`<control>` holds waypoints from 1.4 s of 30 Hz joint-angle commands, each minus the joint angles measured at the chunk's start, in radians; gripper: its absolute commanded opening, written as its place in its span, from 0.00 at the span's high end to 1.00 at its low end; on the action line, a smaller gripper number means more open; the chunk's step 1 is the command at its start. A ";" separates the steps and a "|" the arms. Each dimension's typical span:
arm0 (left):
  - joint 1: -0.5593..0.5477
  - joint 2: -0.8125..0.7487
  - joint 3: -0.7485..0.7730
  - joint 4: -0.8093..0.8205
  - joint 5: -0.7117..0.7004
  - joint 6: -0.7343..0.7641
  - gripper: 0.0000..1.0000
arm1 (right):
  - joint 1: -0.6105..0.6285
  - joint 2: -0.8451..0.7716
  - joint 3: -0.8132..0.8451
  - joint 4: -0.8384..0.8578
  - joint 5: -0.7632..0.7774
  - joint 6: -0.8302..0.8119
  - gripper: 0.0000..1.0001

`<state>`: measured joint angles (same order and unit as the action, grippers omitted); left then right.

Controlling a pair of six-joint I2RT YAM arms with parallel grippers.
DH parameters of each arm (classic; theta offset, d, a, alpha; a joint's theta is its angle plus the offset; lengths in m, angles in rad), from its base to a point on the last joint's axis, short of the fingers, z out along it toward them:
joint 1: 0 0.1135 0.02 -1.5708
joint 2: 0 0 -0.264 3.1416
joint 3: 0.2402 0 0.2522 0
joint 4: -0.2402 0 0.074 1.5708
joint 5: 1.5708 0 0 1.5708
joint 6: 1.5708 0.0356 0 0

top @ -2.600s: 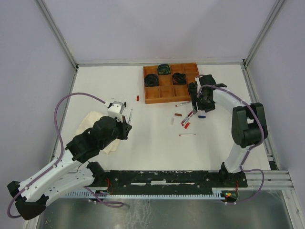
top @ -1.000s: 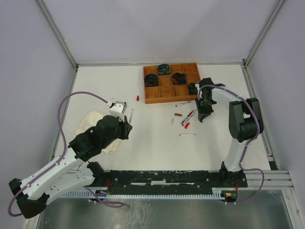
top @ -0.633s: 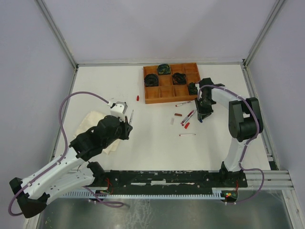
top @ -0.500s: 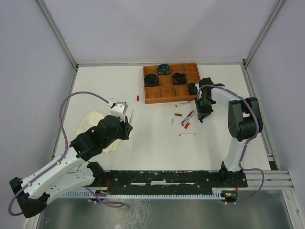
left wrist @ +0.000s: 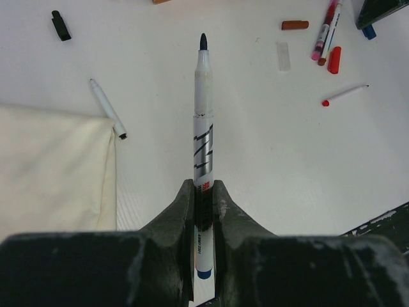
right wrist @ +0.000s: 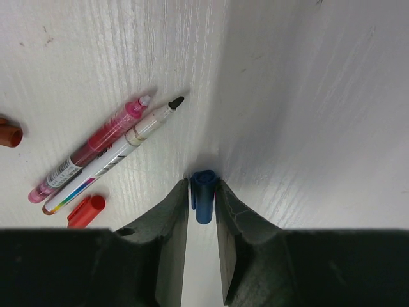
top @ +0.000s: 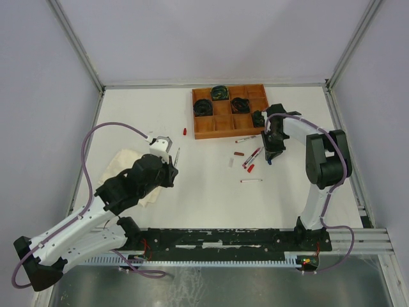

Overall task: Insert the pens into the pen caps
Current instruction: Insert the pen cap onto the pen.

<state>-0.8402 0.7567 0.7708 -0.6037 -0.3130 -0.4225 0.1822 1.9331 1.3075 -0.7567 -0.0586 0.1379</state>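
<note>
My left gripper is shut on a white pen with a dark tip pointing away and a blue rear end; it hangs above the table's left part. My right gripper is down at the table, its jaws closing around a blue pen cap that rests on the surface. Left of it lie a pink pen, a white pen, a red cap and a brown cap. Another pen lies nearer me.
A wooden tray with dark cable coils stands at the back. A folded cream cloth lies left, with a white pen at its edge and a black cap beyond. A red cap and a clear cap lie loose.
The right gripper came down from above the pens to the blue cap and has stayed there over the last second. The left arm with its pen stayed almost still.
</note>
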 commanded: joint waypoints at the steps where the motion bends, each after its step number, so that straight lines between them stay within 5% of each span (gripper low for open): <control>1: -0.002 -0.004 0.002 0.039 -0.008 0.014 0.97 | -0.002 0.036 0.036 0.035 0.012 0.009 0.70; 7: -0.002 -0.013 -0.001 0.043 -0.032 0.005 0.97 | -0.001 0.000 0.003 0.076 -0.048 0.006 0.73; 18: 0.000 -0.074 -0.028 0.085 -0.002 -0.012 0.97 | -0.001 -0.208 -0.125 0.115 0.013 0.026 0.98; 29: 0.001 -0.141 -0.054 0.131 0.038 -0.010 0.97 | 0.054 -0.543 -0.337 0.212 -0.013 0.203 1.00; 42: -0.002 -0.026 -0.124 0.351 0.303 -0.053 0.97 | 0.313 -0.944 -0.628 0.415 -0.005 0.566 0.99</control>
<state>-0.8402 0.6899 0.6781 -0.3988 -0.1291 -0.4244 0.4366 1.0828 0.7403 -0.4717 -0.0746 0.5392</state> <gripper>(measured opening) 0.160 0.053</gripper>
